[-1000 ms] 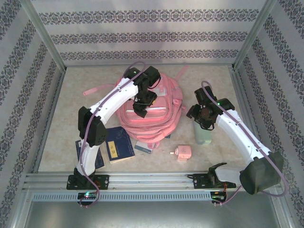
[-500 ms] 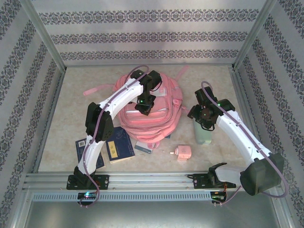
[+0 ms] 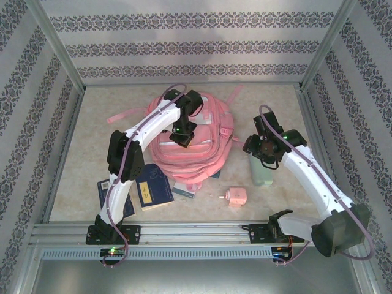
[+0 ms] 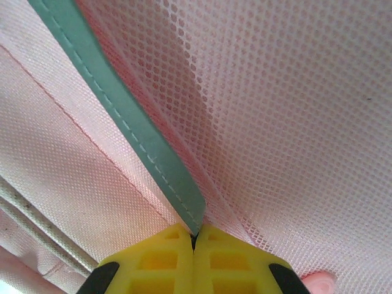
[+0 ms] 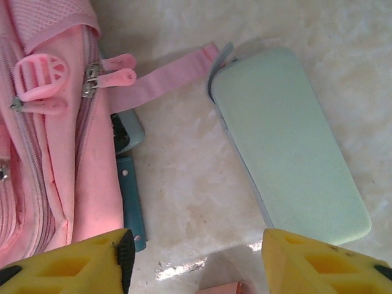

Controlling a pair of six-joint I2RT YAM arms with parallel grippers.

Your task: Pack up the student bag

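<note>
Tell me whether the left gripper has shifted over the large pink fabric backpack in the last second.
Yes, slightly: the left gripper has edged leftward across the large pink fabric backpack and shut on its teal trim.

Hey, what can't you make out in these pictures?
Top external: left end effector fingertips, hidden by its own wrist above the student bag; blue books' titles, too small.
Right wrist: teal object, half under the bag.
Left wrist: bag's inside, behind mesh.
</note>
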